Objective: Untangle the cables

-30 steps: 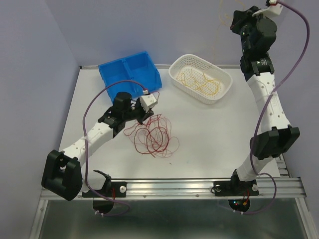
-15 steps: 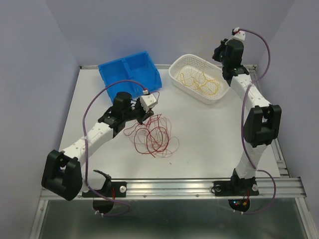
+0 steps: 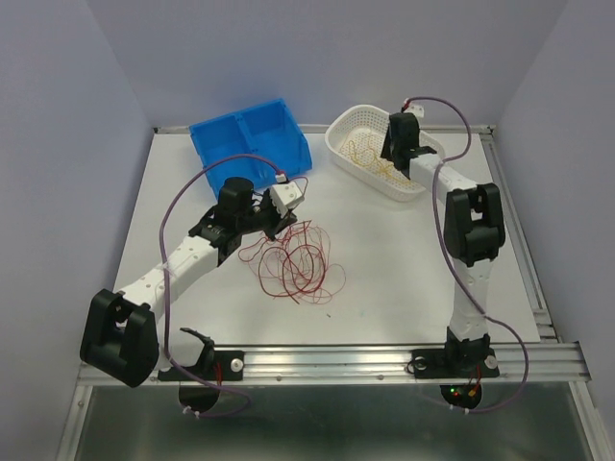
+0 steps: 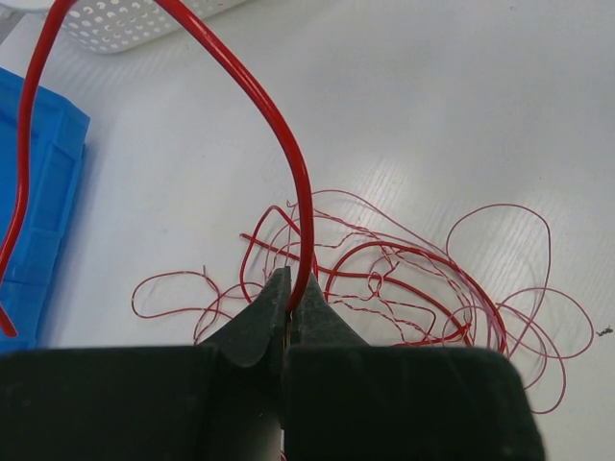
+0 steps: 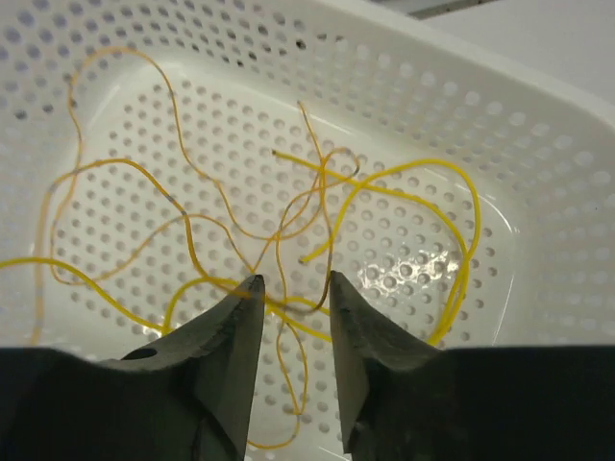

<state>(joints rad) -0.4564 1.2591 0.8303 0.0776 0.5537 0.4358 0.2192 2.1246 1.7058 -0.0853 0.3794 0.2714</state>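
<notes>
Left gripper (image 4: 291, 312) is clamped on one red strand (image 4: 306, 230), likely to draw it out of the red tangle (image 3: 293, 264) on the table (image 3: 404, 259). Right gripper (image 5: 293, 283) hangs spread over yellow cables (image 5: 384, 182) in the basket (image 5: 538, 144), seemingly sorted by colour.

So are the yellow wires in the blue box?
No, the yellow wires lie in the white basket with all the holes.

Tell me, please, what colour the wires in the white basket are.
The wires are yellow-orange, clearest in the right wrist view.
</notes>
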